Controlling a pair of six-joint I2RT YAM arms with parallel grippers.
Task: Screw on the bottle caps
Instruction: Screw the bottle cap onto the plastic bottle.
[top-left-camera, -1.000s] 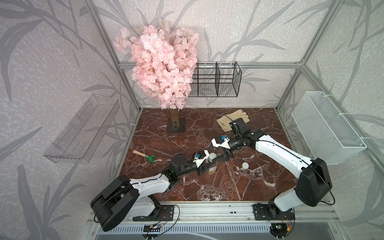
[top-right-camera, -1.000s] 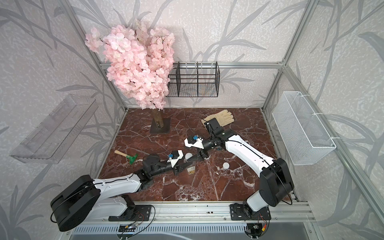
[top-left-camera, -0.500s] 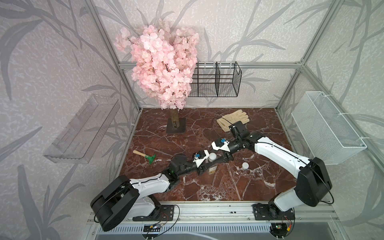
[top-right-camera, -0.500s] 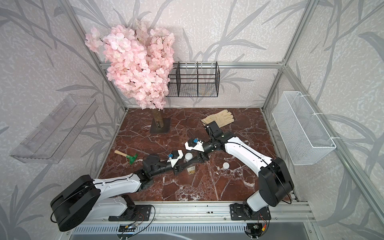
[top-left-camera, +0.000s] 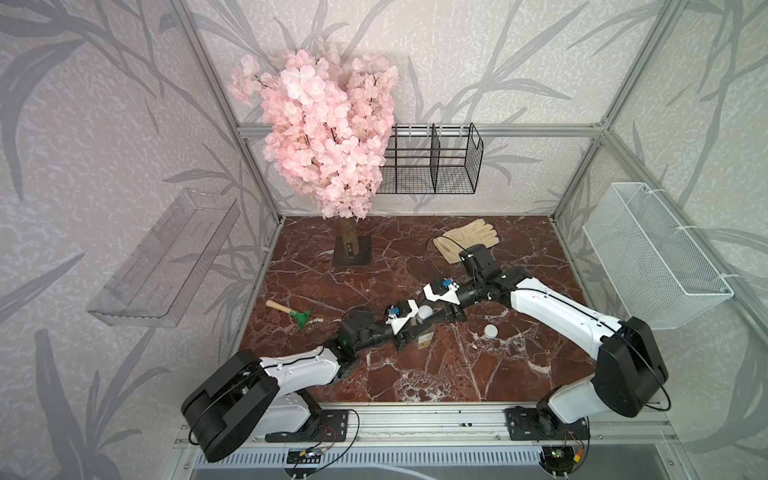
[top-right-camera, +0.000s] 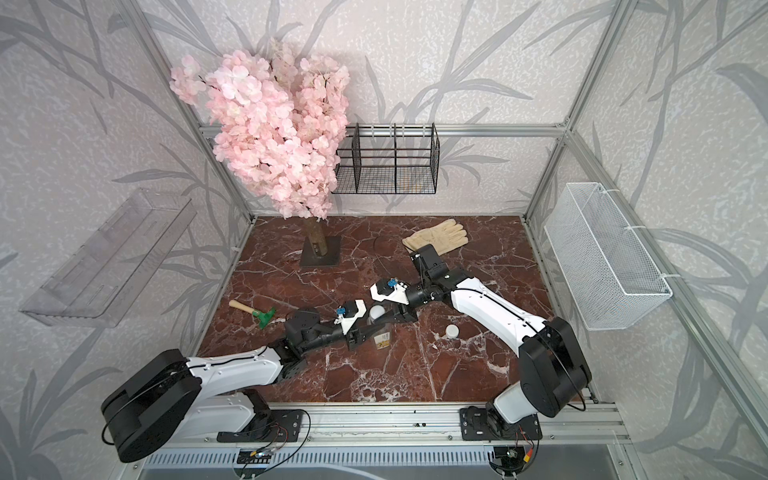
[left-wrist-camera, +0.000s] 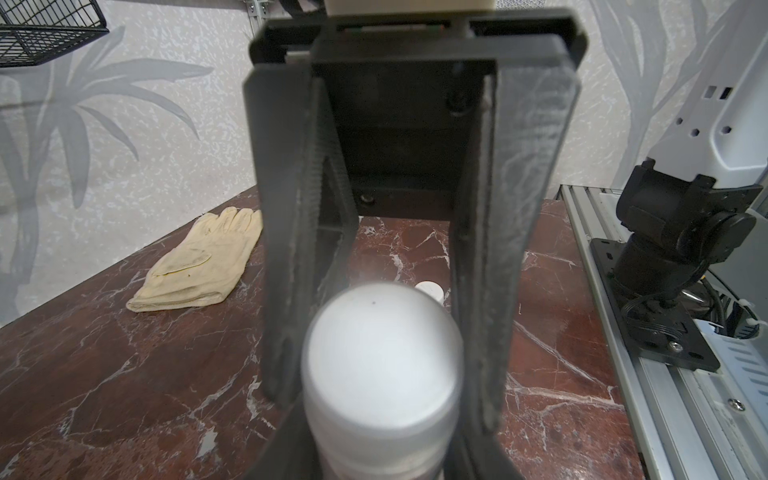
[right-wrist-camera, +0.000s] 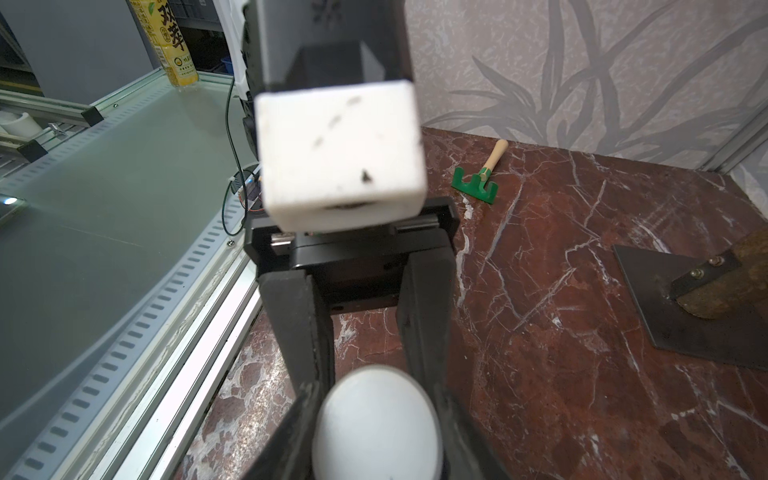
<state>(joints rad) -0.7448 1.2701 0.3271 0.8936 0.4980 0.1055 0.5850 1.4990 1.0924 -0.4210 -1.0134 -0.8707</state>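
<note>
A tan glove (top-left-camera: 465, 239) is lying near the back of the red marble table (top-left-camera: 415, 374), just behind the right arm; a green rake (top-left-camera: 297, 313) is lying toward the left edge; a pink blossom tree (top-left-camera: 328, 137) is standing on its plate at the back; a loose cap (top-left-camera: 491, 331) is sitting near the bottle, on the right arm's side. The clear bottle (top-left-camera: 427, 338) is standing upright mid-table, a yellowish label showing low on it; the left gripper (top-left-camera: 409, 332) is clamping it just below the top; the right gripper (top-left-camera: 436, 316) is pinching the white cap (top-left-camera: 424, 311) sitting on its neck; the two tools are crowding it from opposite sides.
</note>
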